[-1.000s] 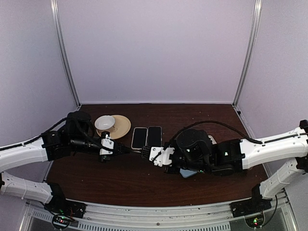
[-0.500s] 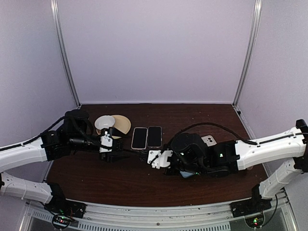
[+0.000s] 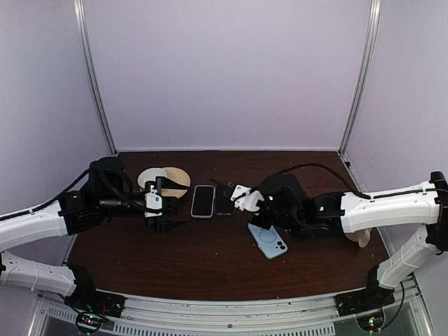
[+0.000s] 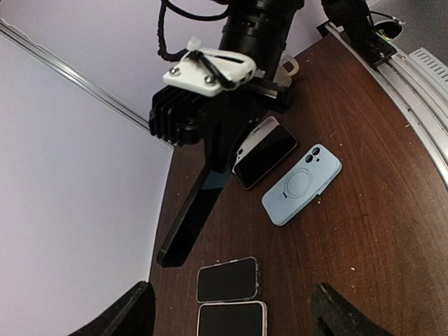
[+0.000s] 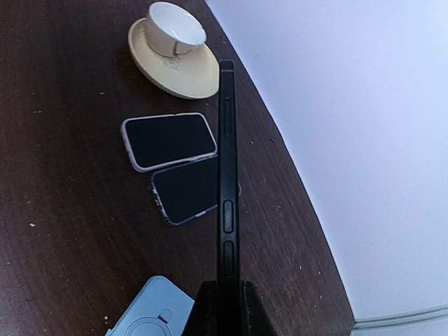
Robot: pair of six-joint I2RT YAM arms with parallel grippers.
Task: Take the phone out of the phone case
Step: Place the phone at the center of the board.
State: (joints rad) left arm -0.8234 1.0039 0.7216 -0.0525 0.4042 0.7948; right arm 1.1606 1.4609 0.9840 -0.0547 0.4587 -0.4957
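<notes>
Phone: slim black phone [image 5: 226, 175] stands on its long edge above the table, pinched at its lower end and pointing away from the right wrist. In the left wrist view it shows as a long dark bar [image 4: 194, 213] slanting down from the right arm.
Right gripper: right gripper [image 3: 229, 191] is clamped shut on the slim black phone, one finger [image 5: 250, 311] on each flat face.
Left gripper: left gripper [image 3: 166, 211] has its jaws spread wide with nothing between them. It sits near the saucer, well apart from the phone.
Case: light blue phone case [image 3: 268, 240] with a ring mark and camera cut-out lies flat, back up, on the dark brown wooden table [image 3: 210, 266]. It is under the right arm and does not touch the held phone.
Other phones: two flat phones with dark screens and pale rims [image 5: 170, 141] lie side by side between the grippers. One more dark-screened phone [image 4: 265, 151] lies just beside the case.
Crockery: small white cup [image 5: 176, 27] sits on a round cream saucer [image 5: 183, 70] at the far left of the table.
</notes>
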